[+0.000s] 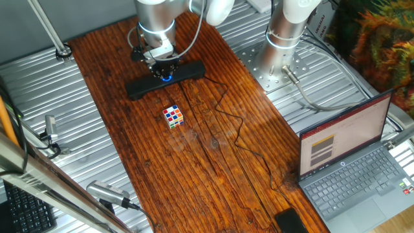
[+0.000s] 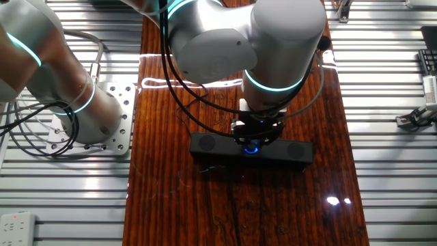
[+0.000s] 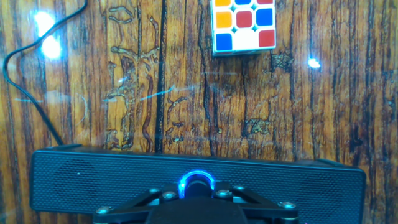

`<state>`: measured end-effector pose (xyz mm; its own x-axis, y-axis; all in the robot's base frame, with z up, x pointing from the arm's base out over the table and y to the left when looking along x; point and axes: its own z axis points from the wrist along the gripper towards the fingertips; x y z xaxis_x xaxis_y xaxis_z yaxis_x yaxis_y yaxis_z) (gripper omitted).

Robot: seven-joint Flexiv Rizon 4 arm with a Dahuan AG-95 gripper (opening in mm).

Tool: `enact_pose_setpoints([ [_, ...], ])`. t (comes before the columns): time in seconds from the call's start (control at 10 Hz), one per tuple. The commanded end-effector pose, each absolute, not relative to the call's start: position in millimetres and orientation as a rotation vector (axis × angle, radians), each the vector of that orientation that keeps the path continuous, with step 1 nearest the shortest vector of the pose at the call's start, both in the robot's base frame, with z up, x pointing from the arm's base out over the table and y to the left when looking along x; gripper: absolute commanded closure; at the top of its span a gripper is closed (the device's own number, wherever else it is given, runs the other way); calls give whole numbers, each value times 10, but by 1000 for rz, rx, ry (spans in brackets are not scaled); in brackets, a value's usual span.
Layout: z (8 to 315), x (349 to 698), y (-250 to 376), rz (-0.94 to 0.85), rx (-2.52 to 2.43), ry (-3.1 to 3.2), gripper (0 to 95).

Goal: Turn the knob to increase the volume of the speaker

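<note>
Tool (image 2: pixel 256 139) clasping knob (image 3: pixel 197 184) on dark wooden board (image 1: pixel 213 162) (ribbed metal table (image 1: pixel 58 97) around).

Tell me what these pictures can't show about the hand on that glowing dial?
- Fingertips: in the hand view the gripper body covers them; whether they pinch the knob cannot be told.
- Knob: both fixed views show only its blue glow under the hand.
- Speaker: its lower edge is cut off by the hand view's bottom.
- Puzzle cube: cropped at the hand view's top, hidden behind the arm in the other fixed view.
- Volume markings: too small.
</note>
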<state>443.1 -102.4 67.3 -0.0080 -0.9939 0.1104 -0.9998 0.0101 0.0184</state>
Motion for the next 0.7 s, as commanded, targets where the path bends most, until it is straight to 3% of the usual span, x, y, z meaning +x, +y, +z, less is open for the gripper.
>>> enact_pose_setpoints([
  [0.1,672,4421,-1029,103,2142,-2170,950],
  [0.7,671,4421,-1029,106,2129,-2194,950],
])
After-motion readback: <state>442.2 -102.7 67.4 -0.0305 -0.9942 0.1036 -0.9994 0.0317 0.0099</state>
